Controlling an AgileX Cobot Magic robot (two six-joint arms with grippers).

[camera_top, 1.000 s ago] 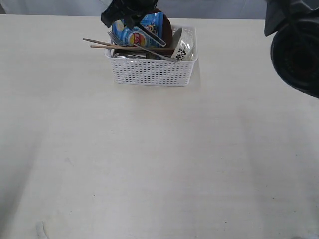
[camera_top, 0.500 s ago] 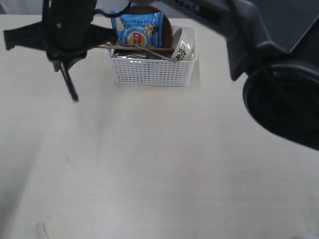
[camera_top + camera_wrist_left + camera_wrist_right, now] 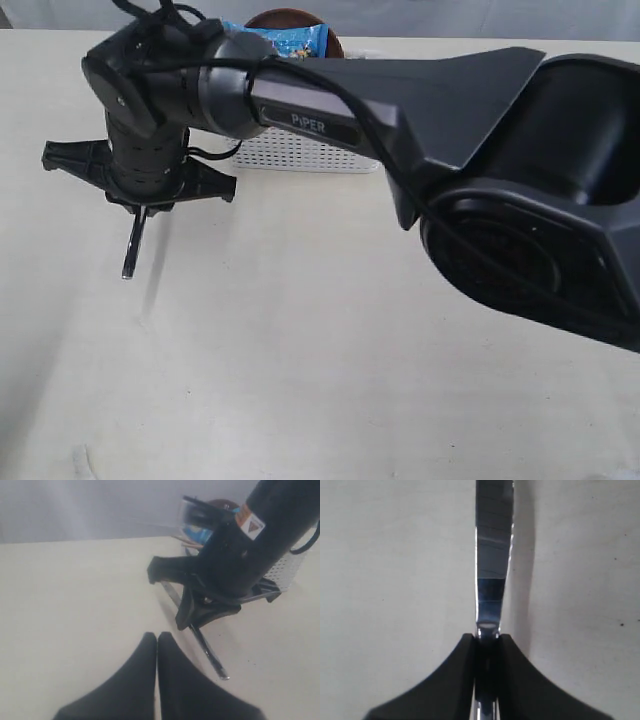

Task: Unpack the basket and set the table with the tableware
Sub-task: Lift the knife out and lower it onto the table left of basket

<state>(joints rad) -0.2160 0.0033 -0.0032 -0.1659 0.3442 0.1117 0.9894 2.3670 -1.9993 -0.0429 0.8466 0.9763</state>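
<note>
Knife (image 3: 133,245): one, and it is in my right gripper (image 3: 143,207), clamped partway along its length between the two fingers and held nearly level, aslant, over the table (image 3: 300,380). It is left of the basket (image 3: 300,155) and nearer than it, well out over bare tabletop. Its near end is close to the surface with a shadow just beside it. I cannot tell if that end touches.

My right wrist view shows the steel strip running straight out from between the jaws, cut off by the frame before its end.

My left gripper (image 3: 157,637) is closed on nothing, its two fingers pressed flat together over the table, left of the knife.

One basket is in view, at the far side. My right arm crosses in front and covers most of it, so only a strip of its perforated wall shows. Above that I can count one blue bag (image 3: 290,38) and one brown plate (image 3: 290,17), both only by their top edges. Whatever else lies inside is hidden behind the arm.
</note>
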